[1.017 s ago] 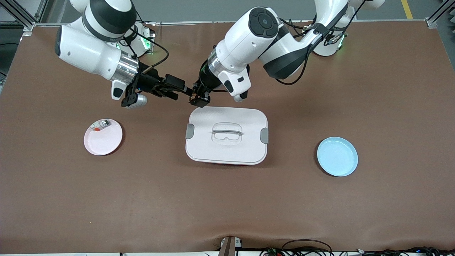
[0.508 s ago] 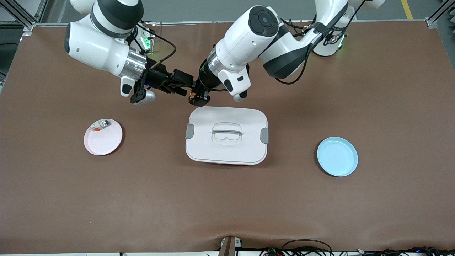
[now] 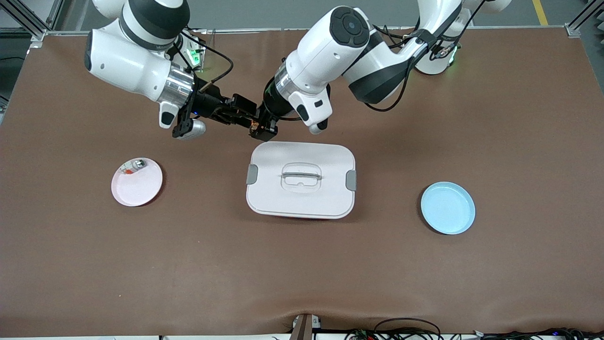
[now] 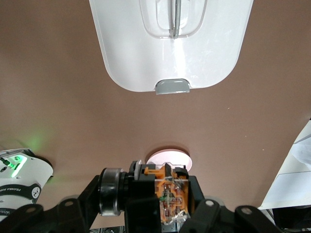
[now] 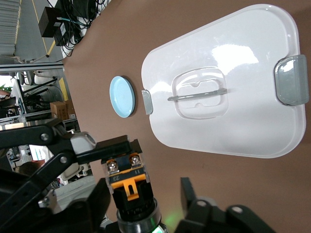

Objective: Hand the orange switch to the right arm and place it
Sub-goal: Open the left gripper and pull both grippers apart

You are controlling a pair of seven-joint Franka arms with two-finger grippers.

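From high across the table we look down on both arm bases along the top edge. Our two wrist cameras sit high above the tabletop, each looking past its own fingers. All three views share the white lidded box [image 3: 301, 179] [image 4: 171, 43] [image 5: 221, 92].

In the left wrist view, the left gripper [image 4: 167, 206] held the orange switch [image 4: 167, 196] above the brown surface [image 4: 58, 97]; a white lidded box [image 4: 146, 48] lay there, and what seemed a pink plate [image 4: 170, 158].
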